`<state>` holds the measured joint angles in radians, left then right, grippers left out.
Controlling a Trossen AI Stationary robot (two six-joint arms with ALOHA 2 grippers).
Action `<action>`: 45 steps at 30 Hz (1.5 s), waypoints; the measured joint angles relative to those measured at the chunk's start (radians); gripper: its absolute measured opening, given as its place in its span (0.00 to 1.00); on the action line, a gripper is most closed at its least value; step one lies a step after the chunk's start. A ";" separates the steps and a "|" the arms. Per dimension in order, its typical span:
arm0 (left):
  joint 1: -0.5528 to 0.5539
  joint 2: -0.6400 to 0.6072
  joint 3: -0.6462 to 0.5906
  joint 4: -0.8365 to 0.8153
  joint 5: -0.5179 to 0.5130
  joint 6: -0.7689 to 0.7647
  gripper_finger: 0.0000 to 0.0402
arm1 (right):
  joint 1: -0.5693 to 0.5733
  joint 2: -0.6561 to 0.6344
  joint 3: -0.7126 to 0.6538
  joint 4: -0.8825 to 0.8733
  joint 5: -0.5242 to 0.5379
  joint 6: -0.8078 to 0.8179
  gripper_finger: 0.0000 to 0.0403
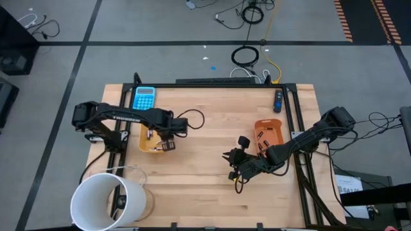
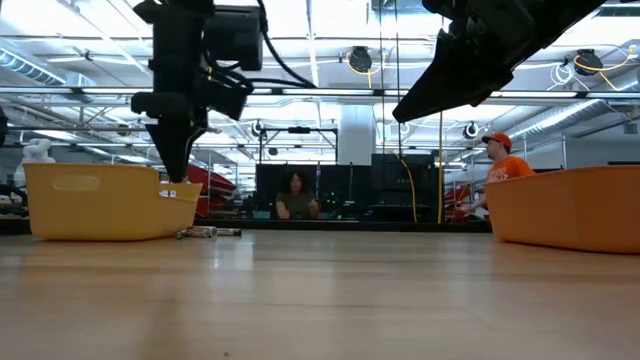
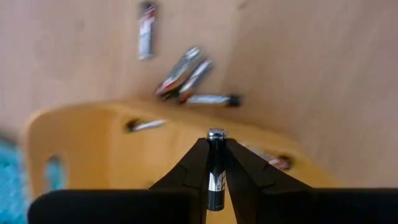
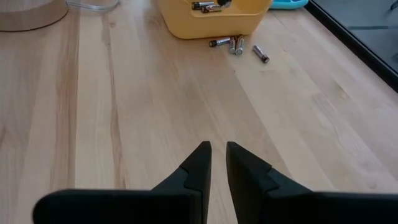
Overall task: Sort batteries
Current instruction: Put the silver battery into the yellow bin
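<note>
My left gripper hangs over the right rim of the yellow tray and is shut on a dark slim battery. In the low view the left gripper points straight down at that rim. A few batteries lie inside the yellow tray. Several more lie loose on the table just beside it. My right gripper is near the table's middle, left of the orange tray. Its fingers are nearly together with nothing between them. My left gripper pinches the dark battery between its two fingers, which come from above and point down. The battery lies along the fingers, and its metal end cap sticks out just past the fingertips. It is lifted clear above the yellow tray's rim.
A blue calculator lies beyond the yellow tray. A large white cylinder stands at the near left corner. A dark small device lies near the far right. Bare wood spans the middle. People show in the room behind.
</note>
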<state>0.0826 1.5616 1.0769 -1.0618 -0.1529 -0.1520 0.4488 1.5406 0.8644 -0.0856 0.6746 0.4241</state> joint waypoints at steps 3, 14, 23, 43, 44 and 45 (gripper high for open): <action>0.000 0.000 0.000 -0.034 -0.045 -0.001 0.13 | 0.000 0.000 0.000 0.000 0.000 -0.005 0.10; -0.001 0.000 0.000 -0.060 -0.066 -0.027 0.23 | 0.000 0.000 0.000 0.000 0.000 -0.018 0.10; -0.013 0.000 0.000 -0.125 -0.085 -0.072 0.38 | 0.000 0.000 0.000 -0.001 -0.025 -0.005 0.10; -0.055 0.065 0.001 0.251 -0.111 0.016 0.39 | -0.006 0.000 0.004 0.004 -0.013 -0.016 0.10; -0.054 0.078 0.001 0.259 -0.110 0.029 0.39 | -0.008 0.000 0.009 0.005 -0.013 -0.019 0.10; -0.051 0.088 0.001 0.270 -0.107 0.034 0.39 | -0.009 0.000 0.012 0.007 -0.013 -0.022 0.10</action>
<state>0.0317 1.6500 1.0775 -0.7918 -0.2599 -0.1182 0.4398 1.5402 0.8766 -0.0785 0.6618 0.4016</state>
